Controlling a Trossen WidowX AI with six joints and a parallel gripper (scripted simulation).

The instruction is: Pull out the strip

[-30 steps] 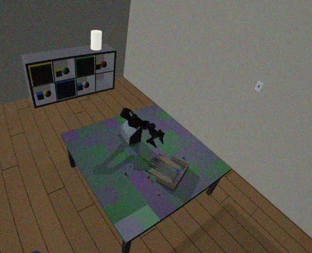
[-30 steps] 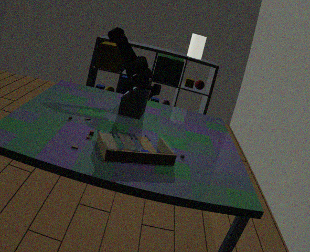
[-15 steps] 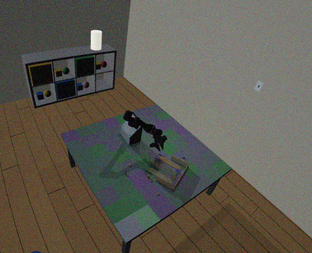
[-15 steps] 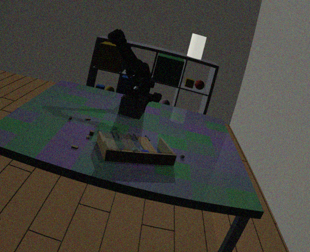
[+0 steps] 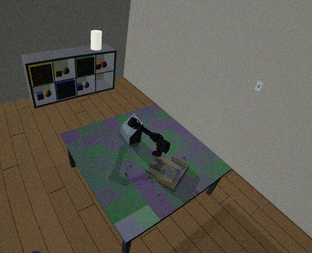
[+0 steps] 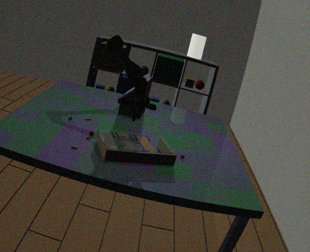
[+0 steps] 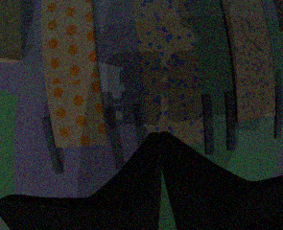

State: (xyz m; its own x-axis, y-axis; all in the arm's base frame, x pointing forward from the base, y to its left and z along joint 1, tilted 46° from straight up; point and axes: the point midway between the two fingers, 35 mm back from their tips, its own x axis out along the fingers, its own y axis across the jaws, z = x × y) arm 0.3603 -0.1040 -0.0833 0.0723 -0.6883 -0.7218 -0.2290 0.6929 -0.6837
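"Jaws clenched?"

"Yes, clenched on themselves, with nothing between the fingertips. A sliver of green bench (image 5: 130, 204) (image 6: 27, 138) shows through lower down, but the tips meet."

"Where does the arm (image 5: 151, 134) (image 6: 131, 67) have them?"

"Above the bench, pointing down by the open end of the wooden tray (image 5: 181, 176) (image 6: 140, 158) (image 7: 7, 34). The wrist camera sees their tips overlapping the near end of the blue-dotted strip (image 7: 167, 86). I can't tell whether they touch it."

"And the other strips?"

"The orange-dotted strip (image 7: 73, 72) is on the left of that picture, and the finely speckled strip (image 7: 251, 62) is on the right. All three run lengthwise into the tray. Dark, narrow pegs (image 7: 207, 124) show beside their near ends."

"Now the labelled cube. Can you place it?"

"Not surely. There's a small blue thing (image 5: 177, 170) (image 6: 144, 150) inside the tray, toward the closed end wall, and it may be a cube. I can't read any label, or say which strip is under it. It's well apart from the jaws, at any rate, and they aren't lifting it."

"Anything outside the tray?"

"Small loose bits on the bench, one of them a pale piece (image 5: 158, 193) (image 6: 74, 147). Behind the bench stands a cube shelf (image 5: 68, 56) (image 6: 173, 55) with a glowing white lamp (image 5: 96, 39) (image 6: 196, 46) on top."
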